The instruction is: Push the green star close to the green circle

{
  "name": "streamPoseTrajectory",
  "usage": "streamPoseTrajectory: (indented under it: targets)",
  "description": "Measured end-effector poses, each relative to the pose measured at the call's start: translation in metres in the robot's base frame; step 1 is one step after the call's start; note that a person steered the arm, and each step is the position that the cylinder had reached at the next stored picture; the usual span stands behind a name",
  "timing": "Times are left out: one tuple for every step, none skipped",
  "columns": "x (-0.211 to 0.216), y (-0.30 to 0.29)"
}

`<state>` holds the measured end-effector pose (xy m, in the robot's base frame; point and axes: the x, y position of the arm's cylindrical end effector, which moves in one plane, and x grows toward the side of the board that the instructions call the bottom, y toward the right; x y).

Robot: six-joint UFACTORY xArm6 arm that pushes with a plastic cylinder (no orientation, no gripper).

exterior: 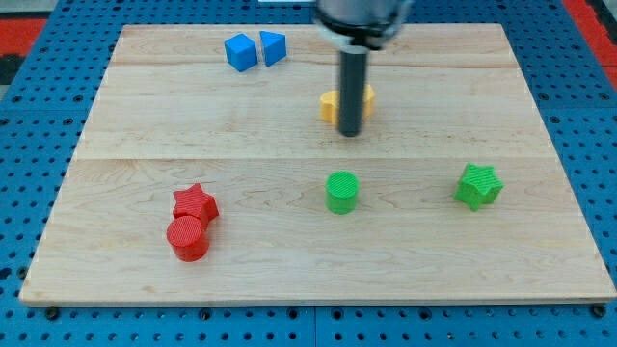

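Observation:
The green star (pixel 478 186) lies at the view's right on the wooden board (pixel 125 125). The green circle (pixel 341 191) stands near the board's middle, well to the star's left, with a wide gap between them. My tip (pixel 351 134) is above the green circle in the view, a short way off it, and far to the upper left of the star. It touches neither green block. The rod partly hides a yellow block (pixel 332 105) right behind it.
A blue cube (pixel 240 52) and a blue triangular block (pixel 273 47) sit side by side at the view's top. A red star (pixel 196 202) and a red circle (pixel 188 237) touch each other at the lower left. Blue pegboard surrounds the board.

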<state>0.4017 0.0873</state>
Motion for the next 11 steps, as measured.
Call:
streamPoseTrajectory:
  targets:
    - [0.015, 0.127]
    - [0.072, 0.182]
    - [0.080, 0.114]
    - [0.094, 0.072]
    - [0.094, 0.071]
    - [0.094, 0.066]
    - [0.094, 0.069]
    - [0.094, 0.068]
    - [0.094, 0.034]
    - [0.094, 0.001]
    - [0.094, 0.001]
